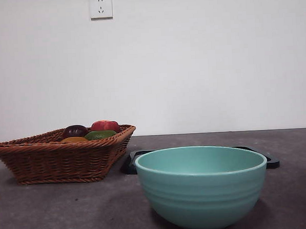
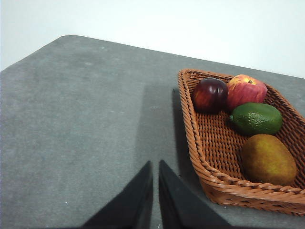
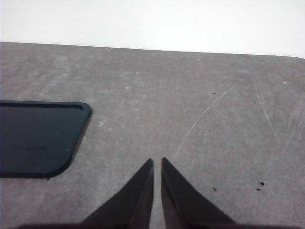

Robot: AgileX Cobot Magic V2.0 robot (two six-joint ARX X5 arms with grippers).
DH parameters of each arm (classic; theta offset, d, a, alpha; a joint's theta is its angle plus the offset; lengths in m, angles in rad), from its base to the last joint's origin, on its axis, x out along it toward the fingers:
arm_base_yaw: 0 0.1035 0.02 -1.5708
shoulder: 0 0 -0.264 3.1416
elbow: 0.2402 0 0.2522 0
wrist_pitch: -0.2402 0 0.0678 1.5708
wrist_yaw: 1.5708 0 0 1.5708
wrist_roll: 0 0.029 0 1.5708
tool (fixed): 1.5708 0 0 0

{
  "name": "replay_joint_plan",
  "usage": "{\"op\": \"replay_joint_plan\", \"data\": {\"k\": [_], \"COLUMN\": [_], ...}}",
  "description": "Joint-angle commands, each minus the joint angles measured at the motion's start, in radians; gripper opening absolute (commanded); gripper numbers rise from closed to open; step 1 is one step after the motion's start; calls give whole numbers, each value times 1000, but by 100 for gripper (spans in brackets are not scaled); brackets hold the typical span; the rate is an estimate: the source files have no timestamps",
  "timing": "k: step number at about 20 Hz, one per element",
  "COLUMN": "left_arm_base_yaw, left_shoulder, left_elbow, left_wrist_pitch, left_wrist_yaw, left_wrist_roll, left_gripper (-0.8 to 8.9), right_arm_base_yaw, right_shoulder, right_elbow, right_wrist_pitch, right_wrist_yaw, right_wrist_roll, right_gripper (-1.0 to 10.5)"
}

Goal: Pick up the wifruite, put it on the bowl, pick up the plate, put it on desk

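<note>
Wifruite (image 2: 268, 160) loose on basket (image 2: 209, 138) floor beside green fruit (image 2: 256, 118), left claw (image 2: 155, 172) and right claw (image 3: 157, 169) clenched, empty; likely misgrab against wicker wall.

The dark grey table (image 1: 45, 212) carries a wicker basket (image 1: 58, 160), a teal bowl (image 1: 203, 194) and a black tray (image 1: 271, 162) behind it.
</note>
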Motion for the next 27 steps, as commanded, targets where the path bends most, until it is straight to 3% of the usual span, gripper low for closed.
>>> {"op": "replay_joint_plan", "data": {"k": [1,27], "left_arm_base_yaw": [2,2], "left_shoulder": [-2,0], "left_elbow": [-20,-20], "left_wrist_pitch": [-6,13], "left_wrist_yaw": [-2,-2], "left_wrist_roll": [0,6], "left_gripper": [19,18], "right_arm_base_yaw": [-2,-1], "right_shoulder": [-3,-3], "right_elbow": [-5,-5], "right_wrist_pitch": [26,264], "right_wrist_yaw": [3,1], "right_wrist_roll": [-4,3], "right_gripper": [22,22]}}
